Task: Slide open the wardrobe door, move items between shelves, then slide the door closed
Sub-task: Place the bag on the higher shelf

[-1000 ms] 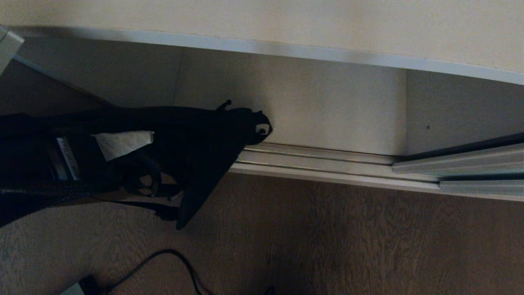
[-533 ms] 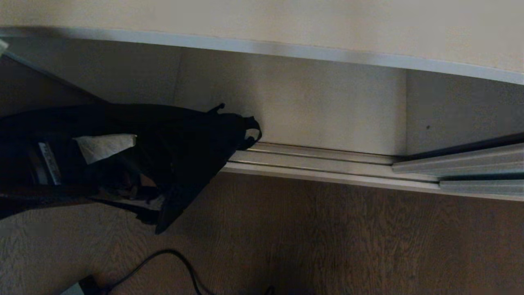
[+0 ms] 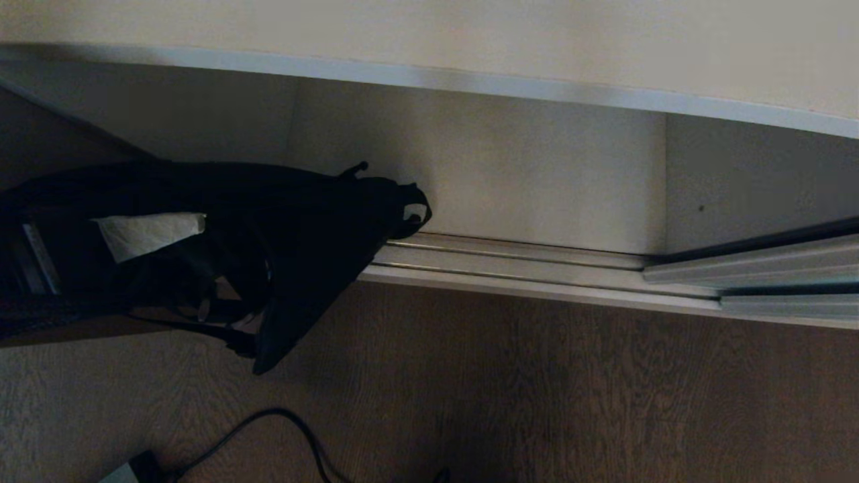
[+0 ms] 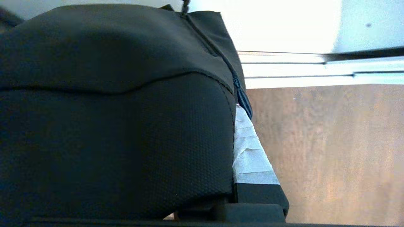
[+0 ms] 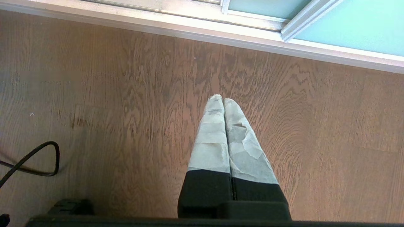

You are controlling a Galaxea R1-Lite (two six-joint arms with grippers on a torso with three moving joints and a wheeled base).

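A floppy black bag (image 3: 295,241) hangs at the left of the head view, over the brown floor and the wardrobe's door track (image 3: 510,265). My left gripper (image 3: 191,231) is shut on it. One tape-wrapped finger (image 4: 252,154) shows beside the bag (image 4: 110,110); the other is hidden by fabric. The bag's small top loop (image 3: 415,213) reaches toward the open compartment. An off-white shelf (image 3: 470,80) runs across the top, with a pale lower board (image 3: 523,181) beneath it. The sliding door (image 3: 772,268) stands slid to the right; its mint glass (image 5: 347,28) shows past my right gripper (image 5: 222,99), shut and empty above the floor.
A black cable (image 3: 268,429) loops over the wood-grain floor (image 3: 570,402) near the front, running to a small grey box (image 3: 127,469). The same cable (image 5: 31,160) lies beside the right arm. A vertical line marks each side corner of the compartment.
The left gripper and the bag have shifted to the left in the head view; the bag's hanging corner and loop swung with it. The right arm has not moved.
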